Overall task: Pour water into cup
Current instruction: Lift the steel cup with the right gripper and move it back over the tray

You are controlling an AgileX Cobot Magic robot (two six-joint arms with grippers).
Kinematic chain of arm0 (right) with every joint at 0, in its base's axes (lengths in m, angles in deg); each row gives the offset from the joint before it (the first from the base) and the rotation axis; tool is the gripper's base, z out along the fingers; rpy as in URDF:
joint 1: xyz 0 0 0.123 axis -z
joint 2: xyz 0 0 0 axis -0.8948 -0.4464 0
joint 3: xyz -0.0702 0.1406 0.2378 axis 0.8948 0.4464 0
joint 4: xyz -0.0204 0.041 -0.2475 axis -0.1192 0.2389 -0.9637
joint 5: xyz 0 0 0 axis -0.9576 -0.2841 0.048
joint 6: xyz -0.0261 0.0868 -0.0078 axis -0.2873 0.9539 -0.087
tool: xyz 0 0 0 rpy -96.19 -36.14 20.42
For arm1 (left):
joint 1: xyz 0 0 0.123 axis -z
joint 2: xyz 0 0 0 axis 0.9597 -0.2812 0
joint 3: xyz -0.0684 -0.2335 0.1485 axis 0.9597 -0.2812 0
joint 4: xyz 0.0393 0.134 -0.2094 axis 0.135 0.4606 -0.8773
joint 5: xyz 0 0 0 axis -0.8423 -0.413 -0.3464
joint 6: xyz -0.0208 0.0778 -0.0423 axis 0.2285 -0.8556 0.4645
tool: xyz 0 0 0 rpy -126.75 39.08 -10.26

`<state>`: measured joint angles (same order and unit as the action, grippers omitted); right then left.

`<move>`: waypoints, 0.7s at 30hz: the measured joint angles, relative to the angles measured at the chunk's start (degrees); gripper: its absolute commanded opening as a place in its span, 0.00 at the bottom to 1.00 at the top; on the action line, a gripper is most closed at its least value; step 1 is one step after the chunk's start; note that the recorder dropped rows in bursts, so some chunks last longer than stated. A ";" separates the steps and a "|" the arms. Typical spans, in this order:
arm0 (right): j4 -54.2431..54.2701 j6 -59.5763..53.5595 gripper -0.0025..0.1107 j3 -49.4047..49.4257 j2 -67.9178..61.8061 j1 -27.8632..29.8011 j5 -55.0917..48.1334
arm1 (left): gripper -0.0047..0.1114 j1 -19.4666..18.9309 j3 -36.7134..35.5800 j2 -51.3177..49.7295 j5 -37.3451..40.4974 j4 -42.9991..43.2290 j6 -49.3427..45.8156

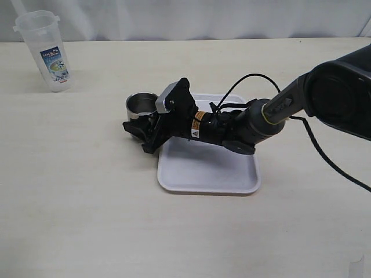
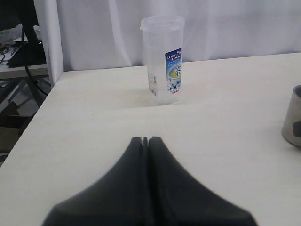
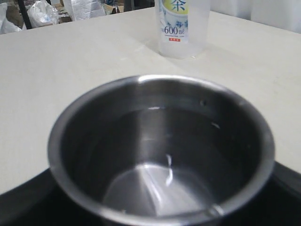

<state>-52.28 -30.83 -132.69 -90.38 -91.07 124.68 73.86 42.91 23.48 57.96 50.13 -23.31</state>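
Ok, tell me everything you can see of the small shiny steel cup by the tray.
The small shiny stainless-steel cup is a handleless cylinder with a dark, reflective inside that seems to hold clear water. It stands upright on the pale table, just off a corner of the white tray. The right gripper hugs its lower sides, apparently gripping it.

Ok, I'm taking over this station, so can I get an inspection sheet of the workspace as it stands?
Surface: beige table, no spills seen.
Job's things: steel cup upright beside a corner of the white tray; plastic container upright, well apart.
Clutter: nothing seen.
Tools: right tool closed around the cup; left tool shut, empty.
Cables: black cable loops off the right arm above the tray.
Surroundings: white curtain behind the table.
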 measured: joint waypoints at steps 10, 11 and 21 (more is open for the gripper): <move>0.00 0.10 0.06 0.32 5.74 0.00 -5.31 | 0.04 0.00 0.00 0.00 0.00 0.00 0.00; 0.00 0.10 0.06 0.32 6.33 0.00 -5.31 | 0.04 0.00 0.00 0.00 0.00 0.00 0.00; 0.00 0.21 0.06 0.53 10.10 0.54 -5.98 | 0.04 0.00 0.00 0.00 0.00 0.00 0.00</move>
<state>-52.28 -30.61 -132.16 -80.29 -90.53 118.70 73.86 42.91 23.48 57.96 50.13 -23.31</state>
